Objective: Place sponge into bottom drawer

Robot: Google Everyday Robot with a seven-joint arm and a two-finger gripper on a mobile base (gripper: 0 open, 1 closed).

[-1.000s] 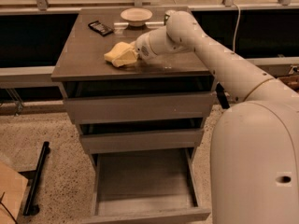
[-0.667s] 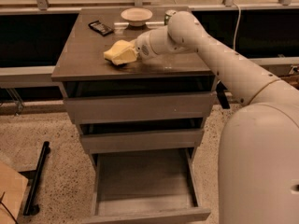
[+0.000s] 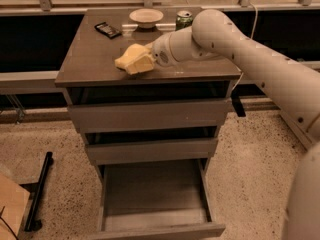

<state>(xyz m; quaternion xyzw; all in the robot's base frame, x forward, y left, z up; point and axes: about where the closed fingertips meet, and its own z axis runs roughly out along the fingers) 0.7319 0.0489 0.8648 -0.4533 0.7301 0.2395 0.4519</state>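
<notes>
Since a second ago the arm (image 3: 260,64) has drawn back a little to the right, uncovering the green can (image 3: 184,19) at the rear of the tabletop (image 3: 95,59). The sponge (image 3: 131,61) has slid slightly right and toward the front edge with it.

Nearest the camera, the bottom drawer (image 3: 155,194) stands pulled well out. Its flat grey base is bare and its plain front panel lies along the lower edge of the view. On the speckled floor to its left lies a black bar (image 3: 37,196), and beside that is the corner of a brown cardboard piece (image 3: 10,211).

Above the open drawer, the middle drawer (image 3: 150,150) and top drawer (image 3: 150,115) sit pushed in, each with a dark gap over its front.

On the tabletop, the tool (image 3: 148,55) is clamped on the right end of the sponge. The pale yellow block looks bunched and angled, left of centre and close to the front edge. Whether its underside rests on the surface or is just clear of it cannot be told.

Farther back sit a dark flat device (image 3: 107,30) at the left, a shallow pale bowl (image 3: 146,17) in the middle and the green can just right of the bowl.
</notes>
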